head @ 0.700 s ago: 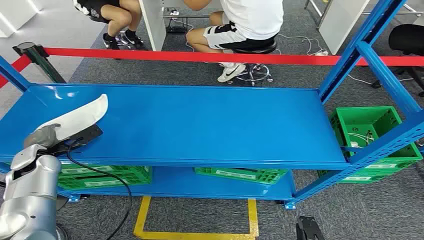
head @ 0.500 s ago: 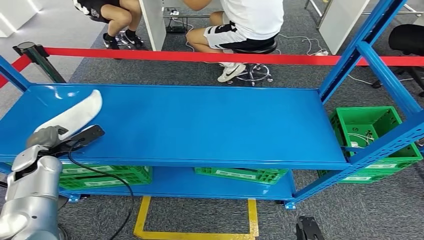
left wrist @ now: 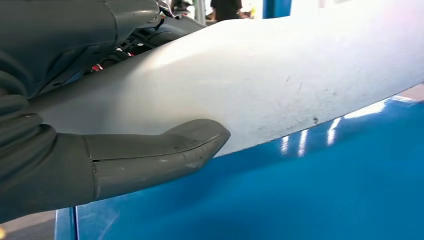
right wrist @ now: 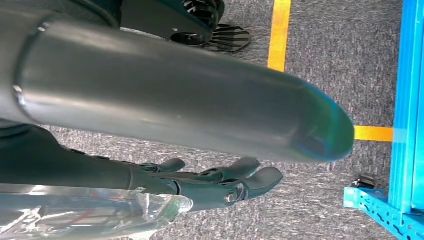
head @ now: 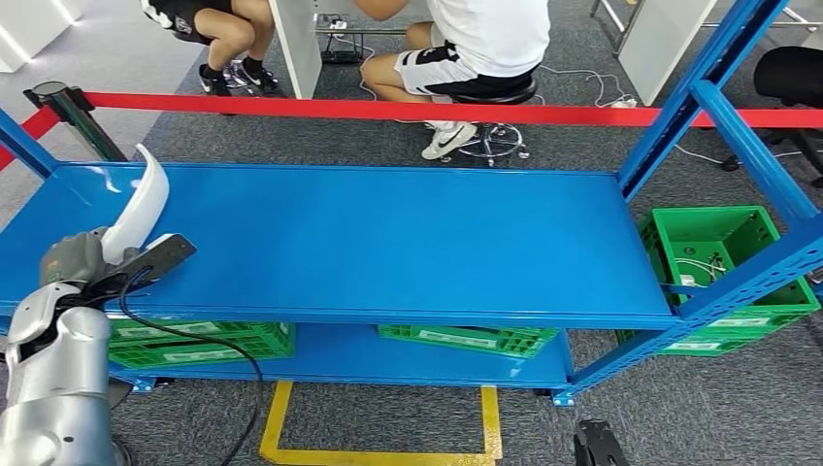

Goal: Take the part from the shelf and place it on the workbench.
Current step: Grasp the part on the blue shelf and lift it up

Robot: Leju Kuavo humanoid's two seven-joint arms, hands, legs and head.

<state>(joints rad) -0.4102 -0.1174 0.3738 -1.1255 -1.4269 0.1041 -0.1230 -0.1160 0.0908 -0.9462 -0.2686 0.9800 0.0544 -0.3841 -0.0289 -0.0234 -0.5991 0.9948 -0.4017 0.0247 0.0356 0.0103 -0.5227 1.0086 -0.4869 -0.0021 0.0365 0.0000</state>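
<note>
The part (head: 142, 202) is a long, curved white shell, standing tilted up over the left end of the blue shelf's top board (head: 388, 243). My left hand (head: 80, 258) grips its lower end just above the board. In the left wrist view the grey thumb (left wrist: 150, 155) presses against the white part (left wrist: 280, 85), with the blue board close underneath. My right hand (right wrist: 215, 182) hangs beside the shelf over the grey carpet, its dark fingers loosely apart and holding nothing.
Green crates (head: 466, 340) sit on the lower board, and another green crate (head: 718, 257) stands at the right end. Blue uprights (head: 723, 107) rise on the right. A red barrier tape (head: 388, 110) runs behind the shelf, with seated people (head: 476, 49) beyond. Yellow floor lines (head: 378, 451) lie below.
The white part has swung from lying nearly flat to tilted up on end, and my left hand has drawn it slightly left along the board.
</note>
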